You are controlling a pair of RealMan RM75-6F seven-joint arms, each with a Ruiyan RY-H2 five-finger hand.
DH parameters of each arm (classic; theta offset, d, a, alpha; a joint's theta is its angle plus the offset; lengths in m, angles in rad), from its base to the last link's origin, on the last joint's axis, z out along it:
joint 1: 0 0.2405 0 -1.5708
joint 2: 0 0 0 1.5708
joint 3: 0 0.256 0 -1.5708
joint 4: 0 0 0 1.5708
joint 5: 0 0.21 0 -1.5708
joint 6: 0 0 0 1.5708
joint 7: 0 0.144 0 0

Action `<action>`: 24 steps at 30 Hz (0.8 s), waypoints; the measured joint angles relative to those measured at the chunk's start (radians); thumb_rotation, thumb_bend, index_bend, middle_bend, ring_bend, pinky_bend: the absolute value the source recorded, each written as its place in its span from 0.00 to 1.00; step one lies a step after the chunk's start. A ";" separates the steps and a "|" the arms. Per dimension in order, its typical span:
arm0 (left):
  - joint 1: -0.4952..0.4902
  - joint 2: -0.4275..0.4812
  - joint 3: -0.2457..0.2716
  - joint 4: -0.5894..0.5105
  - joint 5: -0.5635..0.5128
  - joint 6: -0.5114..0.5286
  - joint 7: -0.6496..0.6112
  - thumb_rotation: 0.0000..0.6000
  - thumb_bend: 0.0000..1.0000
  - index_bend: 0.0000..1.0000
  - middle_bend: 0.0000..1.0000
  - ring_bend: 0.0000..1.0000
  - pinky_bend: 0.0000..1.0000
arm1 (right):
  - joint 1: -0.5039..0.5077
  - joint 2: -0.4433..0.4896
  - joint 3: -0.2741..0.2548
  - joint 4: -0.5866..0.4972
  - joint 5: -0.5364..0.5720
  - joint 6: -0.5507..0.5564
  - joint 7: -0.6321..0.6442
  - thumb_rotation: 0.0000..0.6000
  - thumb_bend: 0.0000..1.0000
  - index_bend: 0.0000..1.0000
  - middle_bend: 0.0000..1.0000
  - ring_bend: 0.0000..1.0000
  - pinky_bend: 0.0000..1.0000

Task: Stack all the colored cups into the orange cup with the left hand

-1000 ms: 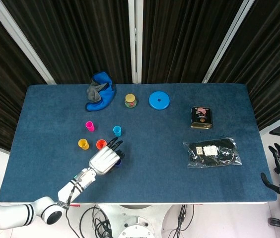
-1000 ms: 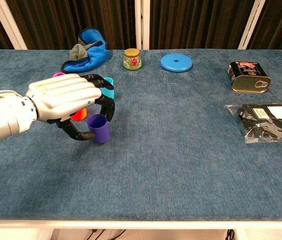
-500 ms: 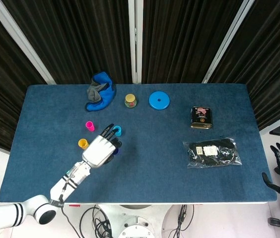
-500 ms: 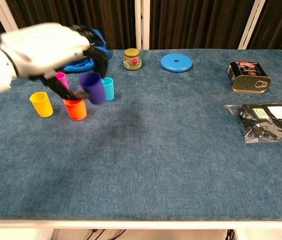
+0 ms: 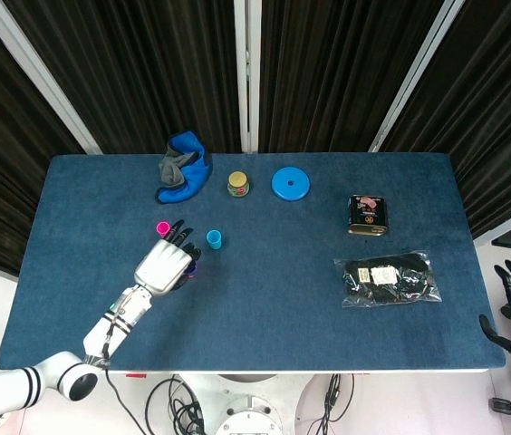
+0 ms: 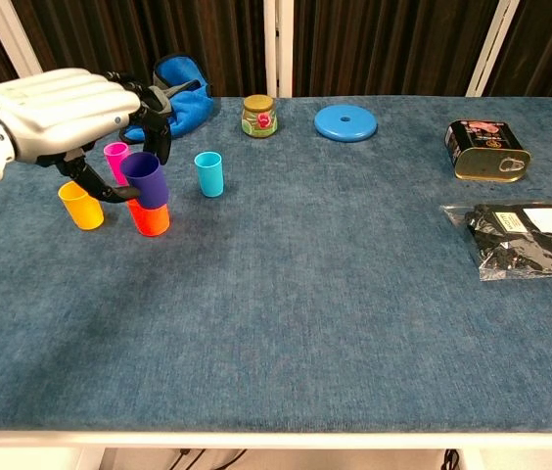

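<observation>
Above the red-orange cup, the left hand's fingers grip the purple cup.

Head cam sits high up, looking pretty much straight down, so the whole blue table fits in frame w/ the dark curtains along the top edge. Chest cam is way lower and closer, facing across the tabletop toward those same curtains (more of a front-on angle). Both share the table surface, e.g. the blue disc and the tin show in each.
</observation>
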 measured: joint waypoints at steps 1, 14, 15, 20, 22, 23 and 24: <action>-0.002 -0.005 0.000 0.012 -0.002 -0.001 -0.006 1.00 0.31 0.46 0.46 0.12 0.06 | 0.000 0.001 0.000 -0.001 0.001 -0.001 -0.001 1.00 0.28 0.00 0.00 0.00 0.00; -0.008 -0.006 -0.010 0.038 -0.003 0.022 -0.027 1.00 0.31 0.46 0.46 0.12 0.06 | 0.006 0.001 -0.001 -0.013 -0.001 -0.011 -0.018 1.00 0.28 0.00 0.00 0.00 0.00; -0.008 -0.005 -0.010 0.039 -0.003 0.023 -0.022 1.00 0.31 0.46 0.46 0.12 0.06 | 0.006 0.001 -0.001 -0.013 0.000 -0.012 -0.019 1.00 0.28 0.00 0.00 0.00 0.00; -0.011 -0.004 -0.008 0.050 -0.017 0.016 -0.010 1.00 0.31 0.46 0.46 0.12 0.06 | 0.004 0.000 -0.002 -0.014 -0.001 -0.010 -0.021 1.00 0.28 0.00 0.00 0.00 0.00; -0.012 -0.006 -0.002 0.054 -0.017 0.015 -0.002 1.00 0.31 0.46 0.46 0.12 0.06 | 0.004 0.000 -0.002 -0.014 0.000 -0.010 -0.021 1.00 0.28 0.00 0.00 0.00 0.00; -0.012 -0.006 0.000 0.054 -0.017 0.014 0.000 1.00 0.31 0.46 0.46 0.12 0.06 | 0.004 0.000 -0.002 -0.013 0.001 -0.010 -0.021 1.00 0.28 0.00 0.00 0.00 0.00; -0.011 -0.006 0.002 0.053 -0.018 0.013 0.000 1.00 0.31 0.46 0.45 0.12 0.06 | 0.004 0.001 -0.002 -0.013 0.001 -0.010 -0.021 1.00 0.28 0.00 0.00 0.00 0.00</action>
